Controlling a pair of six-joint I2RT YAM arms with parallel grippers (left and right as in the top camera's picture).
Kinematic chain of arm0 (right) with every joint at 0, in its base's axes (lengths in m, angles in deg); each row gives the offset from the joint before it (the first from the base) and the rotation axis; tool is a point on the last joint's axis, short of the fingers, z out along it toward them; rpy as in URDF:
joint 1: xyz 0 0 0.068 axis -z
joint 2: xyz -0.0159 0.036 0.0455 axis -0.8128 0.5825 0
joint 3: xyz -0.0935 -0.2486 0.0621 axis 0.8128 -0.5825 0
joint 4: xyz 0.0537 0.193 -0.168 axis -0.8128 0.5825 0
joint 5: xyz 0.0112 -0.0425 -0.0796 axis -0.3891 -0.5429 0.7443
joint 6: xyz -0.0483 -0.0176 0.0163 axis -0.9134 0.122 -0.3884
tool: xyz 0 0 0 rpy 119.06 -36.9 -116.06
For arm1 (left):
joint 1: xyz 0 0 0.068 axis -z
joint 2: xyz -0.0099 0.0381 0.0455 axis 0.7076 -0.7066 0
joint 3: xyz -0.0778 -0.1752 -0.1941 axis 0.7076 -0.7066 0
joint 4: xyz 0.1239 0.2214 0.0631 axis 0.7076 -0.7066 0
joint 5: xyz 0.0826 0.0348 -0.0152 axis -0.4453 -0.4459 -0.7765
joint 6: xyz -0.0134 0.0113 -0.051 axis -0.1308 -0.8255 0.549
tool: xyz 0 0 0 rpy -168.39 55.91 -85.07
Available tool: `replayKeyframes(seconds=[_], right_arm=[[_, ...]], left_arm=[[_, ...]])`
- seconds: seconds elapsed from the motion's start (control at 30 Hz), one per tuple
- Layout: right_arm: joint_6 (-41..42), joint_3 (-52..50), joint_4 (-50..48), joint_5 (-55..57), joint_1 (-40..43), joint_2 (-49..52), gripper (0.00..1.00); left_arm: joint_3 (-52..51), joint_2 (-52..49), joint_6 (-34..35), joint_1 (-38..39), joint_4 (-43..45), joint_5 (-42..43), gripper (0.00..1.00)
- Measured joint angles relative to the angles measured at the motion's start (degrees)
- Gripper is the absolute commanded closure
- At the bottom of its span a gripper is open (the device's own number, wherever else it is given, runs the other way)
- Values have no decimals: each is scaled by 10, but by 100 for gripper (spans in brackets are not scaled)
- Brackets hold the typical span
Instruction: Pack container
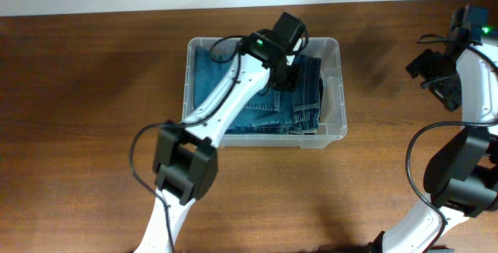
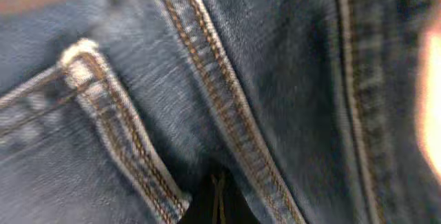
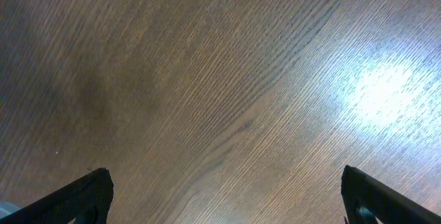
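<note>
The container (image 1: 333, 74) stands on the table (image 1: 78, 113), just off centre toward 12 o'clock, its long sides running 9 to 3 o'clock. Folded blue jeans (image 1: 268, 113) fill most of its floor, with a bare strip at the 3 o'clock end. The left arm enters from 7 o'clock. The left gripper (image 1: 289, 60) is down on the denim near the 12 o'clock wall with its jaws pressed together; whether fabric is caught between them cannot be told. Well apart at 3 o'clock, the right gripper (image 1: 437, 74) hangs over bare wood, jaws spread wide, fingers (image 3: 83, 196) empty.
</note>
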Motion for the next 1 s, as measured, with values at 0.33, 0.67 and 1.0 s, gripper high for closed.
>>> replayKeyframes(seconds=[0.33, 0.67, 1.0], right_arm=[[0, 0, 0, 0, 0, 0, 2], [0, 0, 0, 0, 0, 0, 2], [0, 0, 0, 0, 0, 0, 1]], left_arm=[[17, -15, -9, 2, 31, 0, 72], [145, 1, -39, -11, -38, -30, 1], [185, 137, -66, -95, -174, -47, 1]])
